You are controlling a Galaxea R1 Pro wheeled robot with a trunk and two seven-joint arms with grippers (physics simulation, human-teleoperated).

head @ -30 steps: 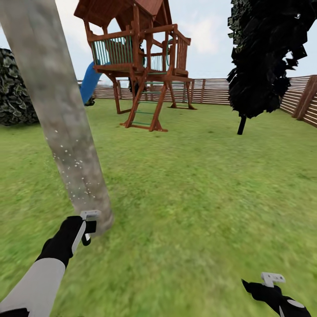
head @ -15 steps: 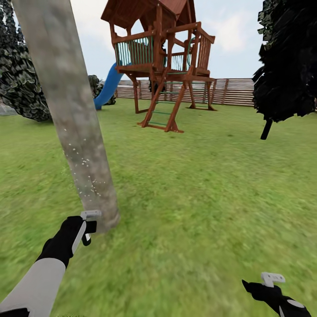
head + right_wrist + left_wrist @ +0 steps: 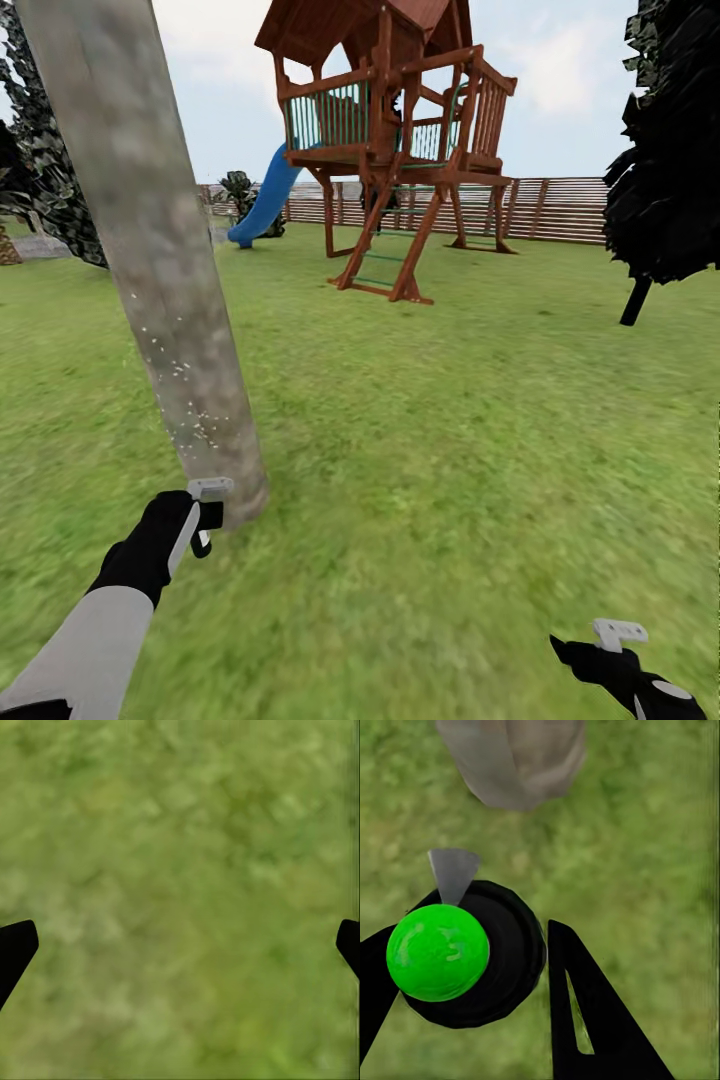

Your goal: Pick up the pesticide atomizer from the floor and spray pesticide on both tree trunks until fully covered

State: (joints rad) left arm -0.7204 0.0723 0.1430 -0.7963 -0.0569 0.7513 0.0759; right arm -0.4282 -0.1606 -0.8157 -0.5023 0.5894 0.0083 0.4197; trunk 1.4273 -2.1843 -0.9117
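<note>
On the grass lawn (image 3: pixel 450 450), one thick leaning tree trunk (image 3: pixel 150 250) stands at the left, flecked with white pesticide specks (image 3: pixel 185 400). At its base, the left gripper (image 3: pixel 205 515) clamps one pesticide atomizer (image 3: pixel 465 952) with a green top. One wooden play tower (image 3: pixel 400 150) stands beyond. At the right, the right gripper (image 3: pixel 620 640) hangs spread wide, holding nothing.

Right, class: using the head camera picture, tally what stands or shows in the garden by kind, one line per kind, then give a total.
Thick grey-brown tree trunk: 1
Wooden play tower: 1
Blue slide: 1
Thin-trunked dark-leaved tree: 1
Robot claws, left claw and right claw: 2
Pesticide atomizer held in the left claw: 1
Total: 7
</note>
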